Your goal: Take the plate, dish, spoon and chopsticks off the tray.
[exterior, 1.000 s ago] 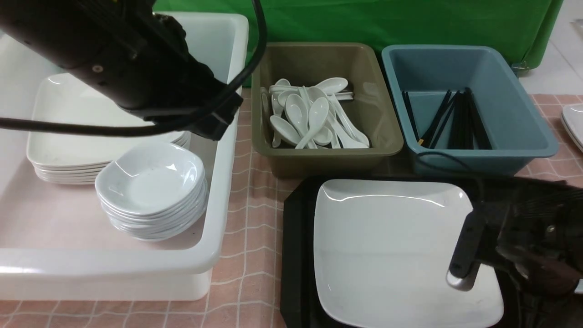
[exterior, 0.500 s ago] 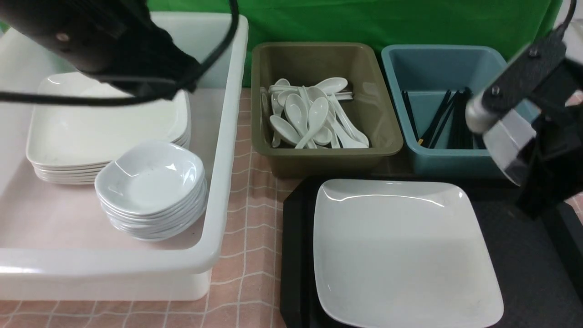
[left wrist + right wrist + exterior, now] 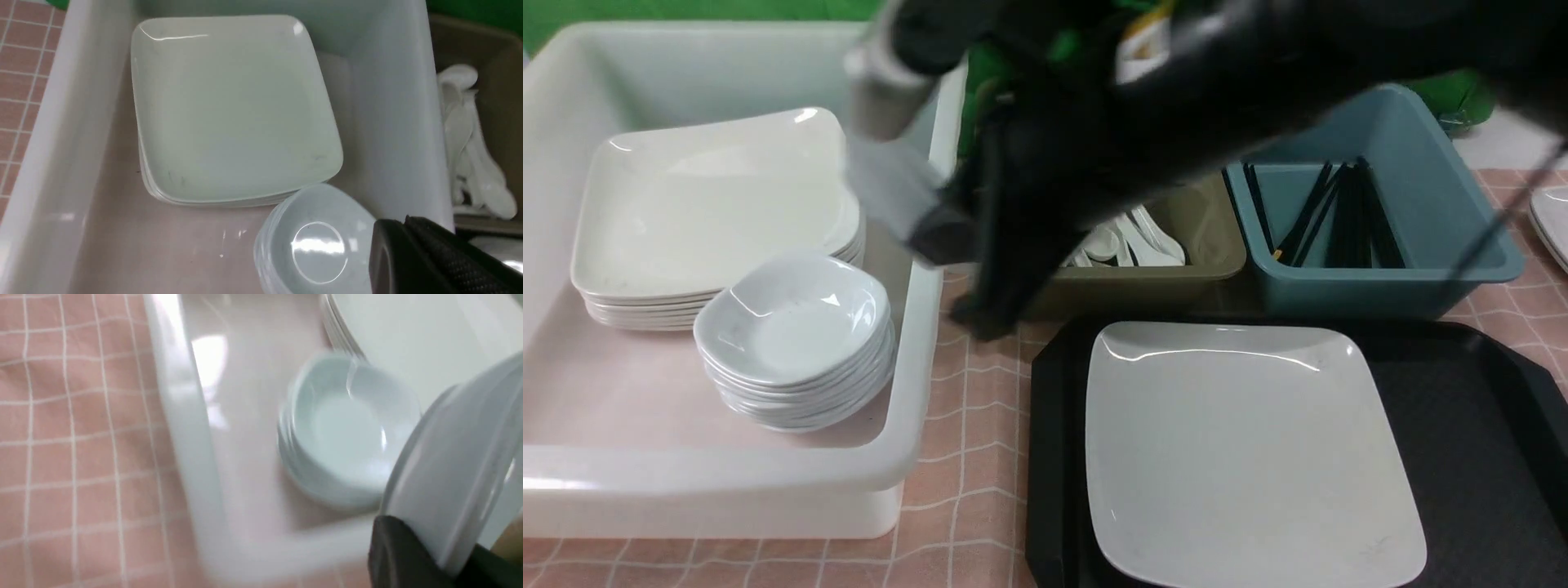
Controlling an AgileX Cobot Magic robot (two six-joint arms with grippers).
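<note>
Dish (image 3: 449, 469): one, tilted, pinched by its rim in the right claw (image 3: 433, 555), over the white bin's (image 3: 915, 392) edge. Inside the bin are one stack of dishes (image 3: 792, 327) and one stack of plates (image 3: 711, 204). One plate (image 3: 1241, 449) lies alone on the tray (image 3: 1445, 408). The left claw (image 3: 408, 257) is closed, with nothing seen in it.

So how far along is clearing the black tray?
Partly done: no spoon or chopsticks show on the black diamond-textured tray; white spoons lie in the olive bin, black chopsticks in the blue bin. In hand: the right arm's jaws hold the small white rounded-square dish above the white tub, near its dish stack. Remaining: the large white square plate sits on the tray.
</note>
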